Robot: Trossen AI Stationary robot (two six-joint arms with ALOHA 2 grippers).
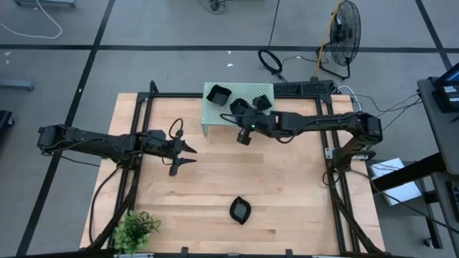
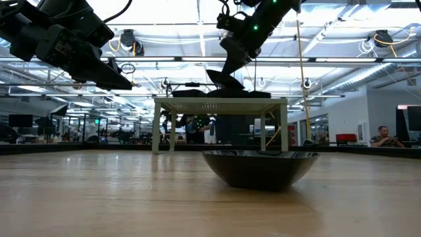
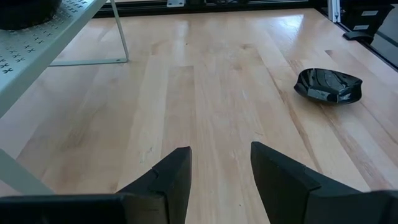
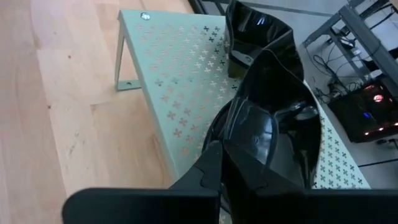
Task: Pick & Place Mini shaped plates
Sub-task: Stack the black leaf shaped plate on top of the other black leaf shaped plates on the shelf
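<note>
I count four glossy black plates: three on the pale green perforated stand (image 1: pixel 240 107) at the desk's far edge, and one wavy-edged plate (image 1: pixel 240 210) alone near the front. My right hand (image 4: pixel 231 163) is clamped on a rounded plate (image 4: pixel 273 99) over the stand. My left hand (image 3: pixel 221 171) hovers with fingers apart over bare wooden desk (image 1: pixel 287 186).

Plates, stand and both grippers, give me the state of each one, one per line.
Left gripper: open, empty, over bare table.
Right gripper: shut on a plate, above the stand's front edge.
Stand: upright, holding plates.
Square plate: resting on the stand.
Lone plate: upright on the table, apart from the rest.
</note>
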